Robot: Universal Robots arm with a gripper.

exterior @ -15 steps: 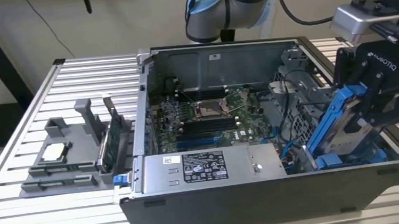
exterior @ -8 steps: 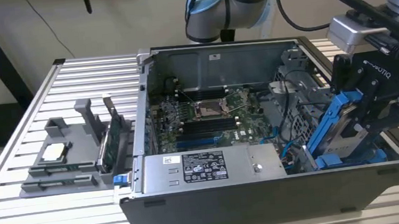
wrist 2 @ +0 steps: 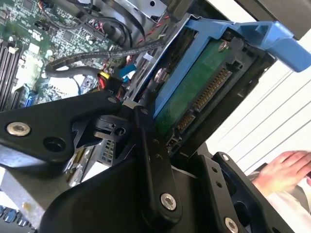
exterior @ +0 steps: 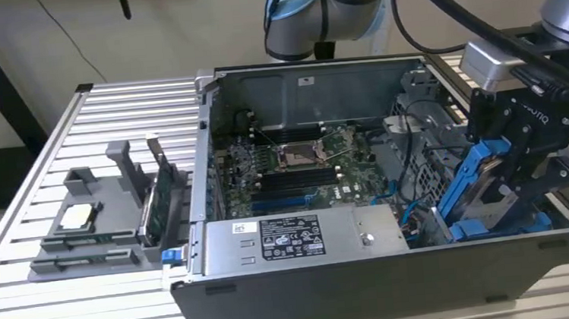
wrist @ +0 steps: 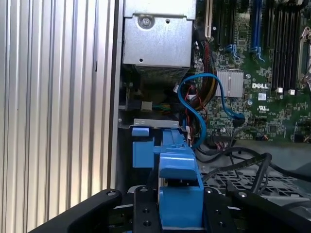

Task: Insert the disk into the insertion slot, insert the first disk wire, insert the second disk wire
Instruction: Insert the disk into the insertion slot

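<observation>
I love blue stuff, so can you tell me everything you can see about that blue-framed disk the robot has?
The disk is a flat drive clipped in a bright blue plastic frame. The second wrist view shows its green circuit-board side with a row of metal connector pins. It leans steeply on edge at the exterior view's right end of the open computer case, its lower end inside. The black tool grips it.

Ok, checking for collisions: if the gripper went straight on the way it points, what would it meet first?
Probably the insertion slot, just beneath: the gripper holds the disk tilted, with its lower end at the cage mouth. Depth is unclear.
</observation>
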